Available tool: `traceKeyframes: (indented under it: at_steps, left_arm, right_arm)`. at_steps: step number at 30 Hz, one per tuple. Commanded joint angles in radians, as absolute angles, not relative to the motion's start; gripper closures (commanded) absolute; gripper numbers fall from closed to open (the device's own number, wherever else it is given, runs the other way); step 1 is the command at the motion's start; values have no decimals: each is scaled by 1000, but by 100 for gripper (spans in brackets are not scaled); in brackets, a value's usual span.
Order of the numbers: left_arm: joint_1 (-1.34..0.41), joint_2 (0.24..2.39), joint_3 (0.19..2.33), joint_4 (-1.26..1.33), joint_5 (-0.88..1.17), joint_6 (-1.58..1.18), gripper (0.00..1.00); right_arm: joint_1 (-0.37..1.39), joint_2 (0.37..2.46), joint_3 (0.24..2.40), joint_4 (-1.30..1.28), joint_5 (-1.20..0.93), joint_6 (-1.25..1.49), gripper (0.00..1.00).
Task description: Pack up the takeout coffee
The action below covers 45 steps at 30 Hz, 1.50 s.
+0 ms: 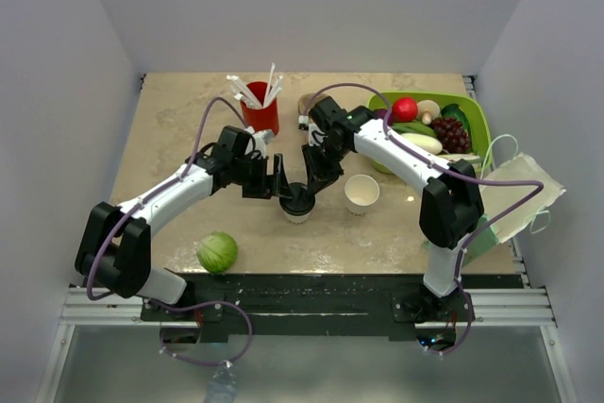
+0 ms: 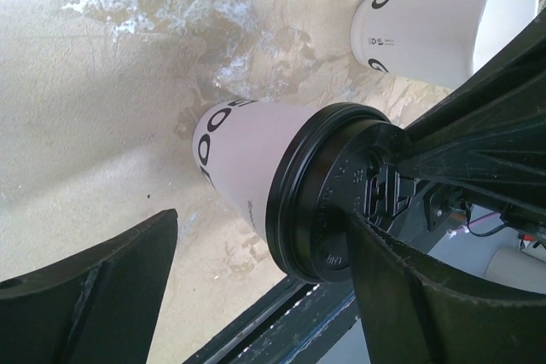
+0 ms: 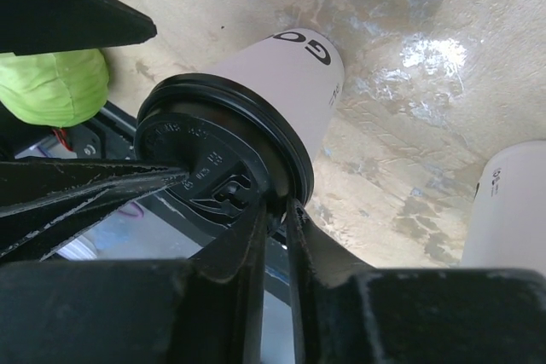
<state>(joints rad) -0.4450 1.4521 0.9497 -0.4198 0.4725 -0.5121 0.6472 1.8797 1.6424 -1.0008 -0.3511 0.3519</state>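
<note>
The takeout coffee [image 1: 298,205], a white paper cup with a black lid, stands upright on the table at the front middle. My right gripper [image 1: 314,179] comes down from behind and is nearly shut at the rim of the lid [image 3: 223,155], its fingertips [image 3: 264,210] touching the lid from above with only a thin gap between them. My left gripper [image 1: 276,182] is open just left of the cup. In the left wrist view the cup [image 2: 243,151] lies between its spread fingers, and one finger [image 2: 409,296] lies over the lid. The left gripper [image 2: 260,226] holds nothing.
A lidless white cup [image 1: 361,193] stands right of the coffee and also shows in the left wrist view [image 2: 435,27]. A red cup with straws [image 1: 261,112] is behind. A green basket of produce [image 1: 475,110] and a bag [image 1: 517,197] are at the right. A green cabbage [image 1: 217,252] is at the front left.
</note>
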Motion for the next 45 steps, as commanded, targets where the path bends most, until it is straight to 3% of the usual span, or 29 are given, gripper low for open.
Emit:
traceKeyframes:
  at_steps: [1, 8, 11, 21, 36, 38, 40, 42, 45]
  left_arm:
    - [-439, 1468, 996, -414, 492, -495, 19]
    - [-439, 1463, 979, -411, 489, -500, 26]
    - [-439, 1462, 966, -407, 485, -505, 28]
    - [-433, 1439, 858, -330, 453, -552, 46]
    - [-394, 1399, 652, -179, 407, -661, 87]
    - [-394, 1384, 652, -210, 356, -667, 87]
    - [-394, 1362, 652, -225, 344, -664, 80]
    - [-394, 1351, 657, -222, 359, -661, 65]
    - [-394, 1351, 678, -206, 383, -657, 50]
  right_arm:
    - [647, 1833, 1638, -966, -310, 359, 79]
    - [647, 1815, 1634, -927, -313, 371, 62]
    - [646, 1809, 1608, -907, -316, 379, 59]
    - [644, 1778, 1482, -793, -298, 411, 59]
    - [638, 1763, 1348, -640, -331, 387, 58]
    - [637, 1755, 1351, -635, -322, 390, 57]
    - [637, 1755, 1364, -646, -331, 382, 56]
    - [638, 1753, 1385, -649, -353, 368, 55]
    - [638, 1744, 1414, -654, -400, 354, 52]
